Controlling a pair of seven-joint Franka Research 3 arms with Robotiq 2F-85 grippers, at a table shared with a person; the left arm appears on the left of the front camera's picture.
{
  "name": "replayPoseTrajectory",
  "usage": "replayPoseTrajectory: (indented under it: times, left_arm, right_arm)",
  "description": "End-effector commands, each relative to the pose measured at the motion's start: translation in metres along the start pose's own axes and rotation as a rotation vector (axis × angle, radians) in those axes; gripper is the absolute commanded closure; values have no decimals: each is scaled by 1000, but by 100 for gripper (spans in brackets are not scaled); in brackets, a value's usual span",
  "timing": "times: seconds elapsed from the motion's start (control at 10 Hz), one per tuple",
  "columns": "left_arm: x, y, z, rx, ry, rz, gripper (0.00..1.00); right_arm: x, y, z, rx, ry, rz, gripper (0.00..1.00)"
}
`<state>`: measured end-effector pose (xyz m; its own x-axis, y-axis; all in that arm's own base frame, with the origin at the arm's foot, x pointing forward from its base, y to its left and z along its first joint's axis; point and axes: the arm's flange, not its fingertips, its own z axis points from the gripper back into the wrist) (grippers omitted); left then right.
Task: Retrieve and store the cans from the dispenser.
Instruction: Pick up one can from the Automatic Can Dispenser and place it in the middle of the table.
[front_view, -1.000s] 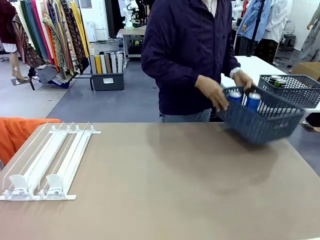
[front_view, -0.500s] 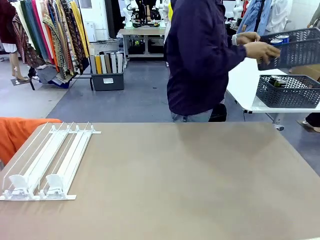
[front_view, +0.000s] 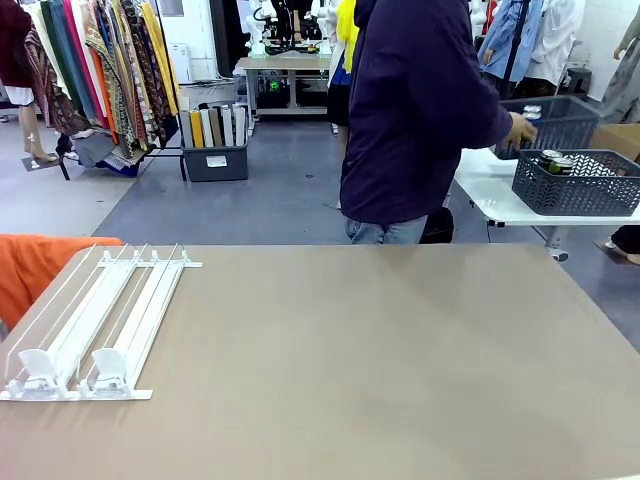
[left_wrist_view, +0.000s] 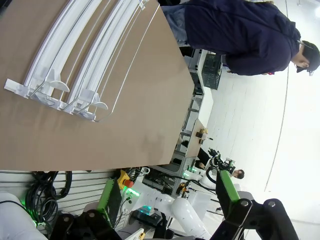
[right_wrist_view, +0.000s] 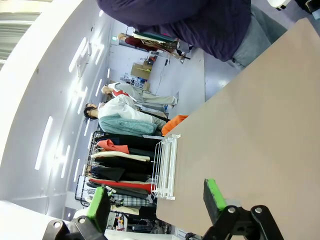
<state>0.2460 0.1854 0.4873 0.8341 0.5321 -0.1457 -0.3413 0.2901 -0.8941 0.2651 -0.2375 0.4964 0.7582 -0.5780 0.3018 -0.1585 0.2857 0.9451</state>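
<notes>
White rails of the dispenser (front_view: 95, 320) sit at the near-left corner of the tan surface (front_view: 380, 360) in the front view, and from my seat every lane looks bare, with both pusher tabs parked at the front lip. The person (front_view: 420, 110) at the far side is turned away toward a white side table, one hand (front_view: 520, 130) on a grey basket (front_view: 555, 120) behind another basket (front_view: 580, 185). I can spot two cans (front_view: 551, 160) with silver tops in the nearer basket and what might be another (front_view: 532, 113) in the one being held. So the cans are off my surface altogether.

Left wrist view: the left gripper (left_wrist_view: 165, 197) hangs well back from the dispenser (left_wrist_view: 75, 65), jaws spread wide, nothing between the green pads. Lanes look bare here too.

Right wrist view: the right gripper (right_wrist_view: 155, 202) is the same story, jaws spread and holding nothing, with the dispenser (right_wrist_view: 166, 167) off at the far edge of the surface (right_wrist_view: 250, 150).

My read: the storing step looks finished or between rounds. Next move for me is probably just holding off until the rack gets reloaded.
</notes>
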Motion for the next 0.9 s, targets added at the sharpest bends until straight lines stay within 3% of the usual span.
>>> replayPoseTrajectory:
  times: [0.0, 0.8]
  left_arm:
    - [-1, -1, 0, -13, 1, -4, 0]
    - [-1, -1, 0, -13, 1, -4, 0]
  right_arm:
    - [2, 1, -2, 20, -11, 24, 0]
    - [2, 1, -2, 20, -11, 24, 0]
